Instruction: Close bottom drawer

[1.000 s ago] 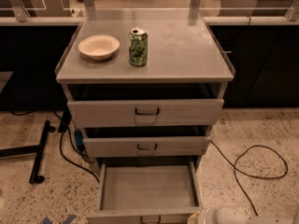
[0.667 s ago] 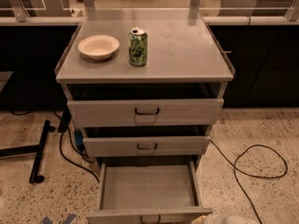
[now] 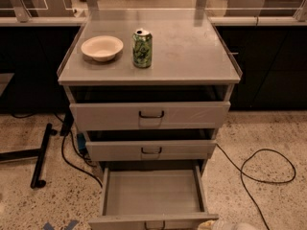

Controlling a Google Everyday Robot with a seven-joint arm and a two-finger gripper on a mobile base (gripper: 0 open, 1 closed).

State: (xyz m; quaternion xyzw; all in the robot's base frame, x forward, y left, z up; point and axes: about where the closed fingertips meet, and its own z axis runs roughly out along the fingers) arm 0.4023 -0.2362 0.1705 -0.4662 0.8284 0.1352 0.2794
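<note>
Bottom drawer point(image 3: 152, 195): pulled out, lowest of three. Cabinet top point(image 3: 192, 56): one bowl point(image 3: 101, 47), one can point(image 3: 142, 48). Gripper point(image 3: 228, 225): bottom edge, beside drawer's right corner; spread or pressed, cannot tell.

Reference: grey metal cabinet point(image 3: 148, 80). On its tabletop point(image 3: 192, 47), a cream bowl point(image 3: 101, 47) sits at the left, with a green can point(image 3: 142, 48) upright just right of it, not touching. A looped black cable point(image 3: 268, 150) lies on the floor right of the cabinet. A black stand foot point(image 3: 42, 155) and a dark cord point(image 3: 64, 152) lie on the floor left of it. The gripper point(image 3: 229, 226) is a pale shape at the frame bottom, right of the cabinet's front.
</note>
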